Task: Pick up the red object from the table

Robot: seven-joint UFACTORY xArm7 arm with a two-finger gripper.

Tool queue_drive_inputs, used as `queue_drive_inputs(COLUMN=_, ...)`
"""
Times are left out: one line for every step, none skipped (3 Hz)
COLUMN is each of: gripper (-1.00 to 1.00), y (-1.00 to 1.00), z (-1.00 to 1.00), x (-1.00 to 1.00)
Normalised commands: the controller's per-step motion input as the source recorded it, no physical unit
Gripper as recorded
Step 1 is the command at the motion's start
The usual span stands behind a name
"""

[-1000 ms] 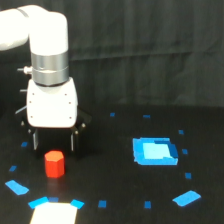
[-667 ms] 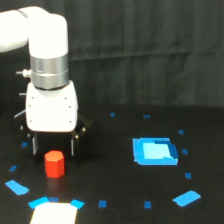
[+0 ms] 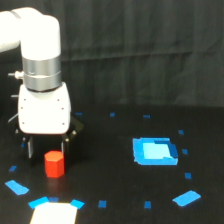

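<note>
Red-orange and matte, the hexagonal block (image 3: pixel 54 164) stands upright on the black table (image 3: pixel 110 190), toward the exterior view's left and close to the front edge. My gripper (image 3: pixel 47 148) hangs over it but off-centre, toward the exterior view's left, jaws spread wide, one dark finger (image 3: pixel 30 148) on the exterior view's left of the block and the other (image 3: pixel 65 146) on its right. The block's top sits between the fingertips, but neither finger appears to touch it; whether the fingers are level with the block in depth or slightly behind it I cannot tell from this angle. My white wrist housing (image 3: pixel 43 110) and the silver collar (image 3: pixel 42 74) above it point straight down.

Well apart, on the exterior view's right, lies a larger blue square patch (image 3: pixel 155 151). Small blue tape marks (image 3: pixel 147 204) dot the table around it, with longer strips at the left front (image 3: pixel 17 187) and right front (image 3: pixel 186 198). A pale rectangle (image 3: pixel 54 214) with blue corners sits at the bottom edge, just in front of the block.
</note>
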Motion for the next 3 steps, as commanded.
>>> queue_drive_inputs(gripper=-1.00, y=0.08, z=0.08, x=-0.39)
queue_drive_inputs(gripper=0.89, y=-0.16, z=-0.03, x=-0.08)
queue_drive_inputs(gripper=0.70, y=-0.19, z=-0.21, x=0.02)
